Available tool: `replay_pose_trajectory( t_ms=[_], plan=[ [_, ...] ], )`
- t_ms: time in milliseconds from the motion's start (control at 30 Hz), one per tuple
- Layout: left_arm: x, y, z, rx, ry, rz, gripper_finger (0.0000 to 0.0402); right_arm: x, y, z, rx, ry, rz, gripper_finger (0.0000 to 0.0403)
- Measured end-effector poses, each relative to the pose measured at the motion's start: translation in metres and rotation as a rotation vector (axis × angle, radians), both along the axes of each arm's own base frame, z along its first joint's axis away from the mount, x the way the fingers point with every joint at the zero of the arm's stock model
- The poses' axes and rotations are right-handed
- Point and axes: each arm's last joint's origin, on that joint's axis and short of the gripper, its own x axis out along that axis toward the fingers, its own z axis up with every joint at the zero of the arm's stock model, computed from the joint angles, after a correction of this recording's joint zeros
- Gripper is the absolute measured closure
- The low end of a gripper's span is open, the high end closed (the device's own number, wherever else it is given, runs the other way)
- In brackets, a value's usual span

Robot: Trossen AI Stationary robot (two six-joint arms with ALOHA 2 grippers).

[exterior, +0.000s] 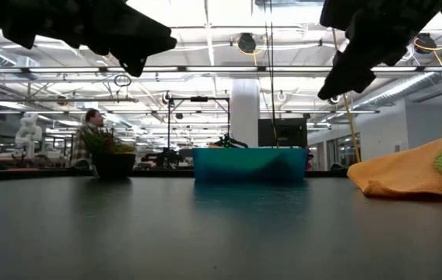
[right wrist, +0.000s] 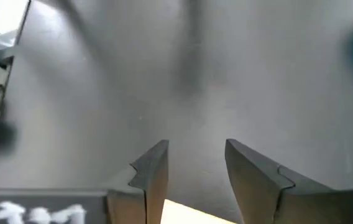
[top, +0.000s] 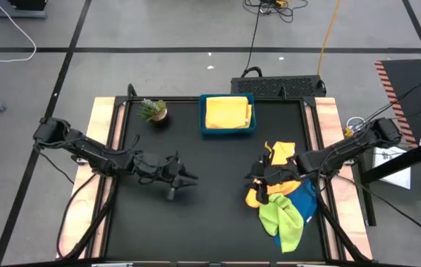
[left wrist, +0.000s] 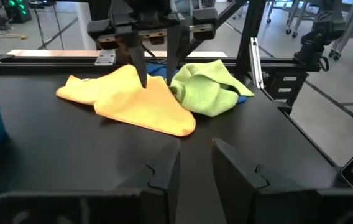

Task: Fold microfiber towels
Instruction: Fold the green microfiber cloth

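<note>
The table (top: 210, 222) has a flat, matte black top with pale wooden strips along its two sides. On its right part lies a loose heap of soft microfiber towels (top: 281, 196): an orange towel (left wrist: 136, 99) with a rounded, folded corner, a crumpled lime green towel (left wrist: 204, 90) just beside it and touching it, and a blue towel (top: 310, 204) that is mostly hidden under the others, so its shape is hard to make out. At the far edge stands a rigid blue tray (top: 227, 130), rectangular, with a flat folded yellow towel (top: 227, 113) inside it. A small potted plant (top: 153, 111) stands to the left of the tray.

The right gripper (top: 259, 174) hangs over the near-left edge of the heap; its two dark angular fingers stand apart, and only a small piece of yellow-orange cloth shows below them in the right wrist view, cut off by the frame. The left gripper (top: 188, 178) is over the bare table centre, well apart from the towels, with a narrow gap between its fingers and nothing between them.

In the low view both arms are only dark shapes at the top, and a person (exterior: 90, 128) shows far behind.
</note>
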Motion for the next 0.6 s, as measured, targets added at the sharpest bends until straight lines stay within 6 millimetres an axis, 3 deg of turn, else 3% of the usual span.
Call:
replay_pose_trajectory(
  t_ms=[167,333,600],
  plan=[
    [-0.001,-0.003,0.000,0.013,-0.002,-0.015,0.0309,-0.006,0.020,0.010,0.056,0.000,0.037,0.0255],
    [-0.001,-0.004,0.000,0.029,-0.011,-0.022,0.0309,-0.013,0.038,0.013,0.072,0.124,0.001,0.0255],
    [0.001,0.000,0.002,0.026,-0.029,-0.005,0.0309,-0.028,0.052,-0.013,0.234,0.495,-0.099,0.0255]
  ],
)
